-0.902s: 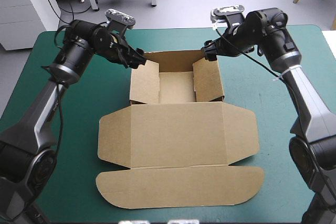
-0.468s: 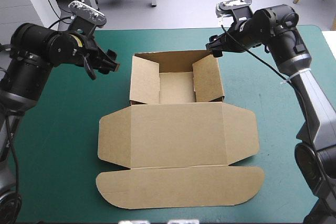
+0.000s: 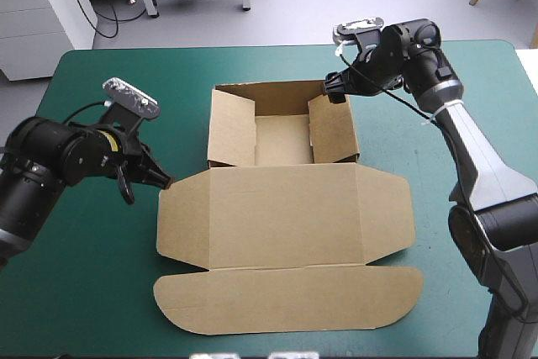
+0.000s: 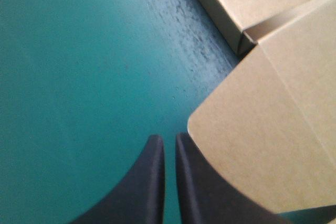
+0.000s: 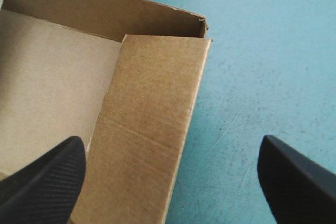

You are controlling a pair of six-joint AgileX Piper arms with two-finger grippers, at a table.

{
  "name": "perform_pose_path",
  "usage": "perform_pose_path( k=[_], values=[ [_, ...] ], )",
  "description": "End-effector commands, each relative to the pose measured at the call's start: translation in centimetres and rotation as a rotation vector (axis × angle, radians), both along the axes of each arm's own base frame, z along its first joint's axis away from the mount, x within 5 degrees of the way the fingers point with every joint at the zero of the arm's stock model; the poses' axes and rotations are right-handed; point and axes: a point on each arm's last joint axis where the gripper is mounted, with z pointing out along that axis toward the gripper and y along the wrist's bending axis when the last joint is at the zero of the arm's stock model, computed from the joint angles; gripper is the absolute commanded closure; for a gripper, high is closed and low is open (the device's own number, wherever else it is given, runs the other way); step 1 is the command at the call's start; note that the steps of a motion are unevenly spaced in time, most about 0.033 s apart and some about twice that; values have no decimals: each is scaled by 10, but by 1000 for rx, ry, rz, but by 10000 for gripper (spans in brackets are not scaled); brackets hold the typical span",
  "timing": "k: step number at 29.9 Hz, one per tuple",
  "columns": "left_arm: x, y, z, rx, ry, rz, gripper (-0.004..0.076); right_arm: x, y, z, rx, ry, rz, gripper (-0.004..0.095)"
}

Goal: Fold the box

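Brown box (image 3: 286,216) being flanked on cover (image 3: 101,275): left gripper (image 4: 168,139) being held clenched, empty, beside flap (image 4: 262,145); right gripper (image 5: 171,145) being held splayed over wall (image 5: 152,93).

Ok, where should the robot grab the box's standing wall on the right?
Probably its top edge, coming from above. The right wall stands upright, with a flap folded inward from its top edge over the box. The right tool hangs open across it, one finger over the box floor, one over the teal-green cover, so closing would pinch the board.

Teal-green table cover (image 3: 252,65): flat, smooth, far corners rounded.
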Motion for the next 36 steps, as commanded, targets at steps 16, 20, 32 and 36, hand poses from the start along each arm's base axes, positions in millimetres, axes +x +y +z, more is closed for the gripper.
perform_pose_path(
  k=[16,20,32,36],
  values=[
    [-40,14,-77,-4,76,25,734,35,11,-62,-22,102,-10,447],
    [-39,14,-78,-6,71,23,734,35,11,-63,-25,110,-10,835],
    [-38,14,-77,-6,55,21,734,42,-2,-51,-151,7,-55,927],
    [-38,14,-77,-7,53,20,734,46,-22,-36,-279,-71,-132,927]
  ],
)
